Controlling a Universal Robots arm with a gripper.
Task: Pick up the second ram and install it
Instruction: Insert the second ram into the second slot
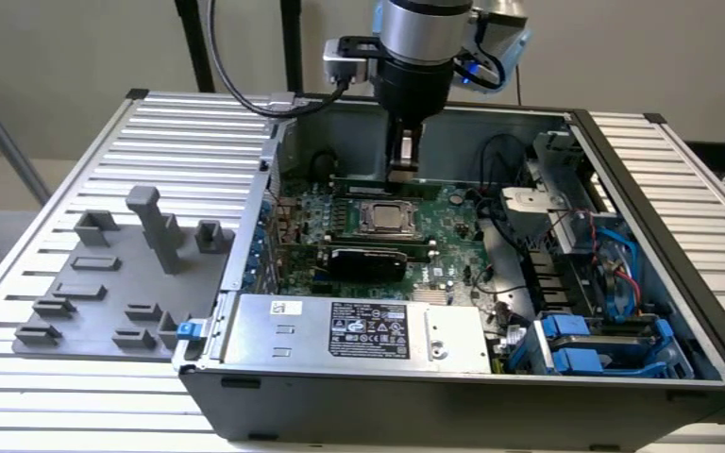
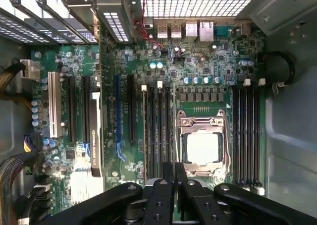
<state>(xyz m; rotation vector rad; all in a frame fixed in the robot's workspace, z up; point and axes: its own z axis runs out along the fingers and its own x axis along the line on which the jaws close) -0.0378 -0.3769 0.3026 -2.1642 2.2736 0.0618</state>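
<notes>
Power supply (image 1: 350,330): nearest the exterior camera, we see its labelled grey box along the near edge of the open computer case (image 1: 665,236), walling off that side of the board.

Drive bays (image 1: 596,344): blue-latched, in the case's near corner on the exterior view's right, with loose cables running back along that edge; we judge little free room there.

Fixture blocks (image 1: 124,283): grey plastic shapes on the slatted table (image 1: 35,236) outside the case, on the exterior view's left; we see no green stick resting in them.

Motherboard (image 2: 208,66): flat on the case floor, facing up, so slots are reached from above.

CPU socket (image 2: 202,144): mid-board, its metal frame shut over a bright lid, with long black memory slots (image 2: 246,131) on either side of it.

Gripper (image 2: 174,183): hanging straight down over the board's far half, just beyond the socket. In the wrist view its two fingers (image 2: 163,190) stand almost together, a thin edge-on strip between them.

Second ram (image 1: 399,151): we take that strip, seen below the wrist in the exterior view, to be it, held upright and clear of the board; not seated.

Open room: the far case wall stands close behind the arm; above the board the way is open.
</notes>
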